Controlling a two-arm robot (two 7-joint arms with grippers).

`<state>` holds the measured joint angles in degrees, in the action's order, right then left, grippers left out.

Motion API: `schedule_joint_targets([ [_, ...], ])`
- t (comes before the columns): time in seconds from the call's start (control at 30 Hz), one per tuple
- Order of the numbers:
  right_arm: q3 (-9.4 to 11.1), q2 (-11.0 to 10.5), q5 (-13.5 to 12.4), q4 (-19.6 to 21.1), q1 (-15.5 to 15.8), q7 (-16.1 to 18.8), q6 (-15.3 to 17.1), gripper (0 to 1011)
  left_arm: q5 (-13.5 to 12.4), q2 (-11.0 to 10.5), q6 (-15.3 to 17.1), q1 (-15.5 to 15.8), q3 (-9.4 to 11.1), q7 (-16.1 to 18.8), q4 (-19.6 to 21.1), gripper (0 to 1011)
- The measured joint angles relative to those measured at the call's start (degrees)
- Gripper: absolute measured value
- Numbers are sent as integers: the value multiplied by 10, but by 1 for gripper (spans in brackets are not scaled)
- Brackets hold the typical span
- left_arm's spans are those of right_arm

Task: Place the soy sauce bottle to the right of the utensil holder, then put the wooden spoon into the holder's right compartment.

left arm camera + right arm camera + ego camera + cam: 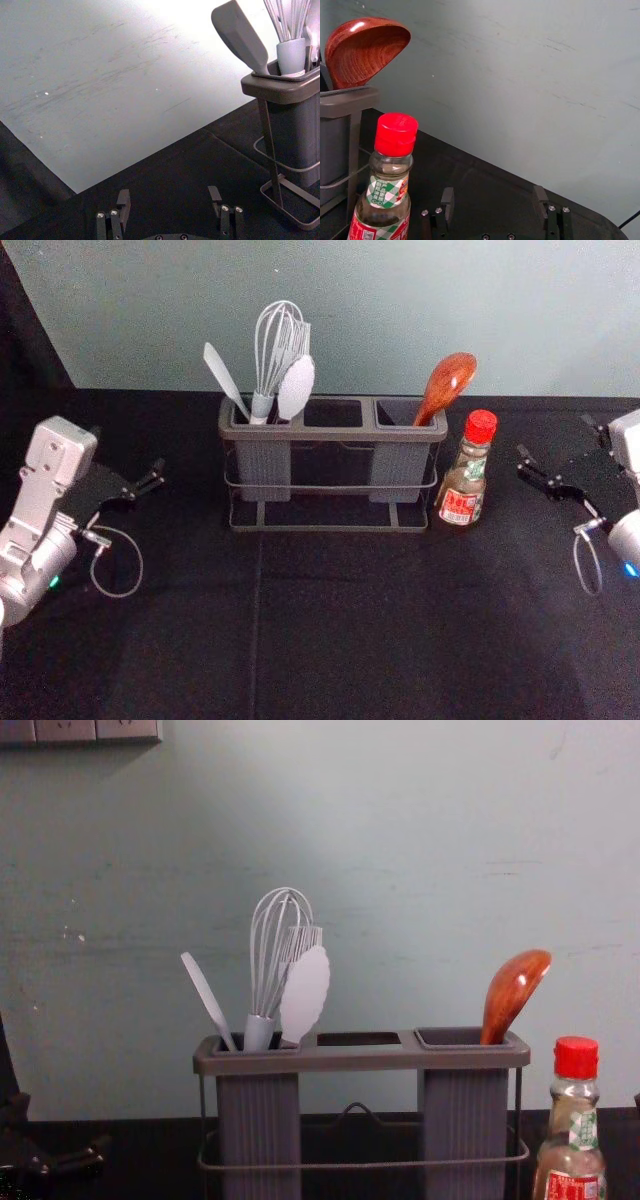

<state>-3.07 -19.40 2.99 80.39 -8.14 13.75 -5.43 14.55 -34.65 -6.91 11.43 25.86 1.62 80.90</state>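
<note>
Right of holder (pixel 330 435): bottle (pixel 464 480). In right compartment (pixel 398 468): spoon (pixel 449 380). To either side: left gripper (pixel 128 448), right gripper (pixel 555 438), both released.

2 forward views: head high, chest low.

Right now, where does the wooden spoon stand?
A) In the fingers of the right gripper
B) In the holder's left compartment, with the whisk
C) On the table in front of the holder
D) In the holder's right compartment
D: the wooden spoon leans up out of the right compartment of the utensil holder, on the side next to the red-capped bottle.
</note>
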Motion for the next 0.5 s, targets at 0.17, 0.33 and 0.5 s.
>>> schedule_joint_targets([
  [0.17,-2,-1,-3,-5,-3,0,-3,1003,0,0,0,0,0,0,0,1011],
  [0.33,-3,-1,-5,-5,-3,2,-5,1002,0,0,0,0,0,0,0,1011],
  [0.5,-3,-1,-4,-5,-3,2,-5,1002,0,0,0,0,0,0,0,1011],
])
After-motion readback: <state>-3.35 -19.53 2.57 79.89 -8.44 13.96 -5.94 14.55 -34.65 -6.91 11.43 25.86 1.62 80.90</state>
